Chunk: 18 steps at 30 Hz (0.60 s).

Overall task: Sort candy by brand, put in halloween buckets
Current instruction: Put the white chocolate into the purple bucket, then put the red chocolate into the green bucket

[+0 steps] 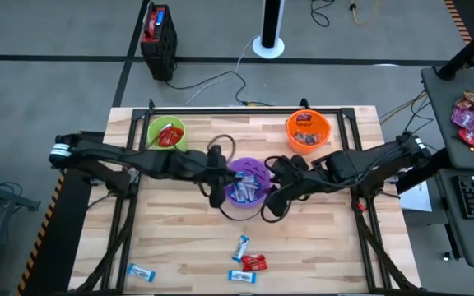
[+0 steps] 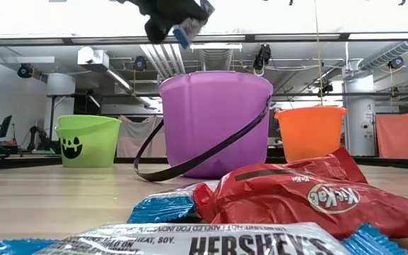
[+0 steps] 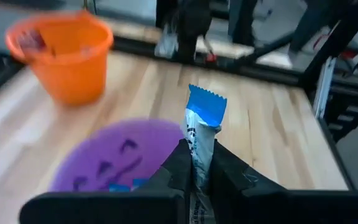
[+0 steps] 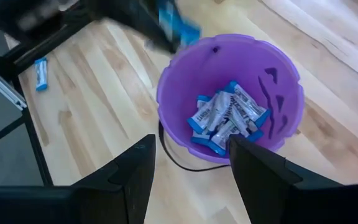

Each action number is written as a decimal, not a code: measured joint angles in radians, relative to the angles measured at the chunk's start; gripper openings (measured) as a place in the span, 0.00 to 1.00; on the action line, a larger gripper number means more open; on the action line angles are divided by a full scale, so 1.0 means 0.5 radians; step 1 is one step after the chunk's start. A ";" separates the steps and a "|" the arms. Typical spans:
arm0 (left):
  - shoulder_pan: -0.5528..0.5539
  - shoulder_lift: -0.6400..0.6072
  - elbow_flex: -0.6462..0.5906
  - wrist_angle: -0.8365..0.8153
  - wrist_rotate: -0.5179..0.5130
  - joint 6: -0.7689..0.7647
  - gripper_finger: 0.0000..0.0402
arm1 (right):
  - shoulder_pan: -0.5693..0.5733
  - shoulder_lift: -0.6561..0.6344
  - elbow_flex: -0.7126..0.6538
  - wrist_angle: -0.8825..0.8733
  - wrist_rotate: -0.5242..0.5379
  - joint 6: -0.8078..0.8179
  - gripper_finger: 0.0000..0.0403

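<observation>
Now the left gripper (image 3: 196, 180) is pinching a blue candy (image 3: 202, 124) above the purple bucket (image 1: 249, 182); it should centre before letting go. Right gripper (image 4: 188, 168) is waiting beside it, jaws apart.

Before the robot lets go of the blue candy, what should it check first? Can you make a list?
1. Left gripper jaws shut on the blue candy: ok.
2. Candy held above the purple bucket, near its rim: ok.
3. Purple bucket already holds blue-and-white candies, same kind: ok.
4. Right gripper jaws open, empty, beside the bucket and not over it: ok.
5. Bucket handle hanging down, not across the opening: ok.
6. Candy exactly over the opening, not the rim: cannot tell.
</observation>
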 joint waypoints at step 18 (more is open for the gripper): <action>-0.006 0.116 0.032 -0.124 0.002 -0.226 0.42 | 0.044 0.021 -0.002 -0.143 -0.208 -0.107 0.48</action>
